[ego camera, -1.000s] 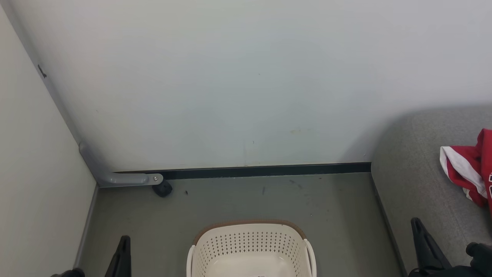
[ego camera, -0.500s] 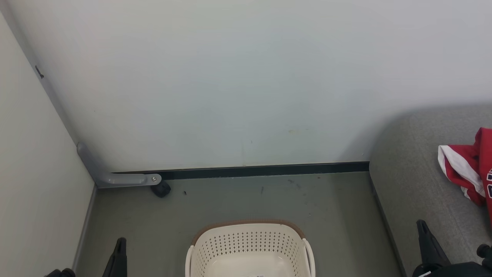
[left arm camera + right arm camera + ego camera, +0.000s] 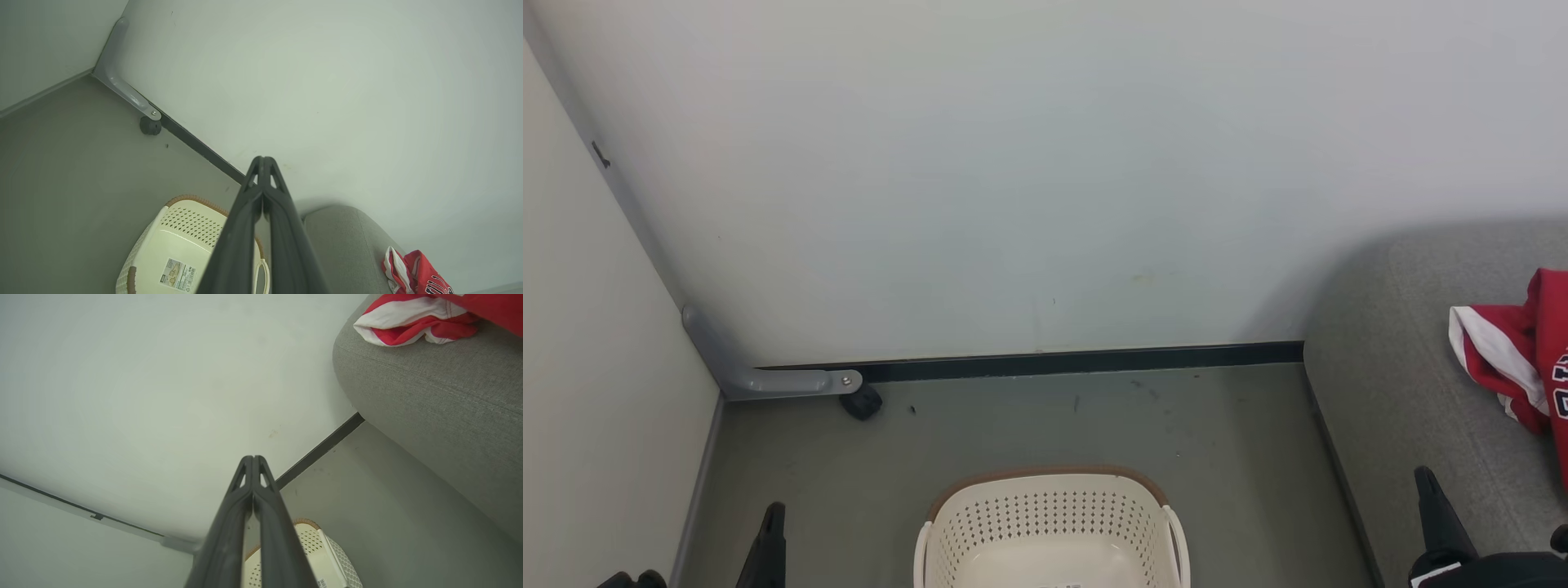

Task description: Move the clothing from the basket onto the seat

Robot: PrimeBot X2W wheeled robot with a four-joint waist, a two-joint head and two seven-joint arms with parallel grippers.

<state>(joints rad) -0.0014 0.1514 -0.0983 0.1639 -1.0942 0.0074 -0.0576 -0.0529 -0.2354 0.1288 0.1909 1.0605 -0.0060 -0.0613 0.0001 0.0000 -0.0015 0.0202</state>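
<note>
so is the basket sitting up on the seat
No, the basket stands on the floor, beside the grey seat and not on it.

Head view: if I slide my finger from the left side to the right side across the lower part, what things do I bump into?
First the left gripper → the basket → the right gripper → the clothing, red and white, lying on the grey seat.
</note>
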